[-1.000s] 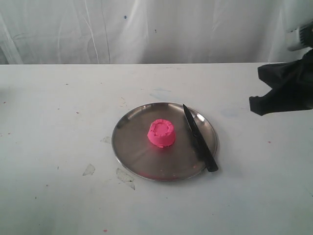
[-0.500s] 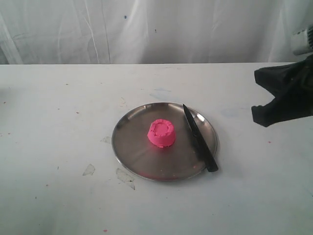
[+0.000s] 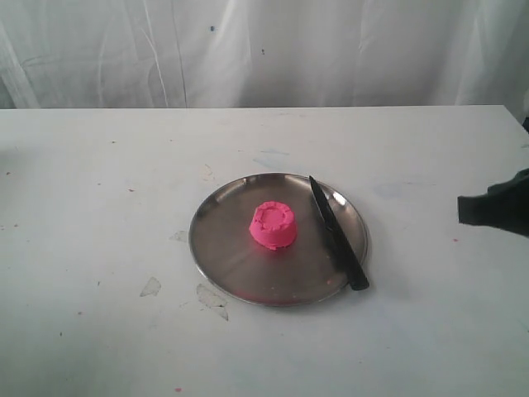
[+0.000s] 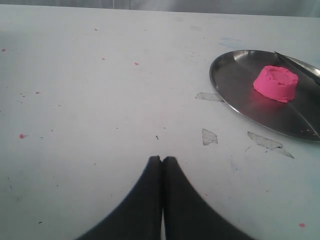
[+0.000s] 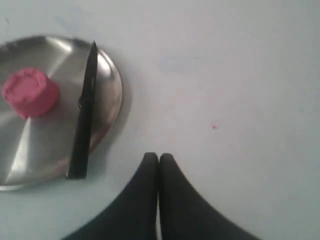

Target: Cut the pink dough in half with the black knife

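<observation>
The pink dough [image 3: 274,225] sits whole, one uncut puck, at the middle of the steel plate [image 3: 221,248]. The black knife [image 3: 337,233] lies flat beside it, blade on the plate, handle end past the rim. My right end effector [image 5: 158,159] hangs over bare tabletop [image 3: 99,165], clear of the plate, fingers pressed together, holding nothing. My left end effector [image 4: 161,160] is likewise closed and empty, apart from the plate.

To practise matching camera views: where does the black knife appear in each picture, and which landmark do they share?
Exterior view: black knife lies on the steel plate, right of the pink dough, handle end past the rim.
Left wrist view: knife partly shown, cut by the picture's edge, beyond the dough.
Right wrist view: whole knife, beside the dough.
Shared landmark: the pink dough.
</observation>
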Controlling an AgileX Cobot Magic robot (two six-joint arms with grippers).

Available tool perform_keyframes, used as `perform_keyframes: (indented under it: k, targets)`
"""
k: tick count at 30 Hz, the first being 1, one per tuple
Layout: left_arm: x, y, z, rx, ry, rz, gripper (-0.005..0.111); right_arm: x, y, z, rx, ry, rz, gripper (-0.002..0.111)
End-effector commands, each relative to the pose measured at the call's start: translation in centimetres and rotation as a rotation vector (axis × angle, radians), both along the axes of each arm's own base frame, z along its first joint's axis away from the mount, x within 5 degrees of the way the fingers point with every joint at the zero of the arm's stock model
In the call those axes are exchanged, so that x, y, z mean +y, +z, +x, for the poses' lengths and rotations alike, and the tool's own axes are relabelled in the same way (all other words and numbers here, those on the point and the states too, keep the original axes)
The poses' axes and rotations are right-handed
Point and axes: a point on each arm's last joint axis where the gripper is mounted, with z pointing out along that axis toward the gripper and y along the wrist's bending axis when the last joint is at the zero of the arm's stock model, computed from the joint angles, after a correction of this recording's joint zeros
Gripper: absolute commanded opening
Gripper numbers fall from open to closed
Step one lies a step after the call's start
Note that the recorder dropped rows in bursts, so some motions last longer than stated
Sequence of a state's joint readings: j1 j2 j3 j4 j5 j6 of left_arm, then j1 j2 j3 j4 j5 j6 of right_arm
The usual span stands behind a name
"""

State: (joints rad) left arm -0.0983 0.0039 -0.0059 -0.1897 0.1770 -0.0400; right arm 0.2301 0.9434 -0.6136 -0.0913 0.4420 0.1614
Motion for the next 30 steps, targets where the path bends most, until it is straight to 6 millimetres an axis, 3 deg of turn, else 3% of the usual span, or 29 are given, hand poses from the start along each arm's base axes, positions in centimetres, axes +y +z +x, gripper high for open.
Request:
perform_keyframes:
  k: [1, 6, 13, 20, 23, 28, 30]
  targets:
    - [0.0, -0.2, 0.0, 0.003, -0.001, -0.008, 0.0, 0.4, -1.0, 0.3, 0.11, 0.051, -0.026, 0.0]
    - [0.0, -0.2, 0.0, 0.003, -0.001, -0.008, 0.0, 1.9, -1.2, 1.2, 0.201, 0.187, 0.048, 0.0]
    - [0.0, -0.2, 0.0, 0.003, -0.001, -0.008, 0.0, 4.3, -2.6, 2.1, 0.285, 0.541, 0.185, 0.0]
    - [0.0, -0.2, 0.0, 0.003, -0.001, -0.008, 0.0, 4.8, -2.9, 3.0, 0.277, 0.573, 0.222, 0.0]
    - [0.0, -0.2, 0.0, 0.003, -0.001, -0.008, 0.0, 4.1, -3.3, 3.8, 0.294, 0.581, 0.327, 0.0]
    - [0.0, -0.2, 0.0, 0.003, -0.001, -0.008, 0.0, 1.7, -4.0, 6.3, 0.249, 0.59, 0.734, 0.0]
    - [0.0, -0.2, 0.0, 0.003, -0.001, -0.008, 0.0, 0.7, -4.7, 7.0, 0.246, 0.558, 0.78, 0.0]
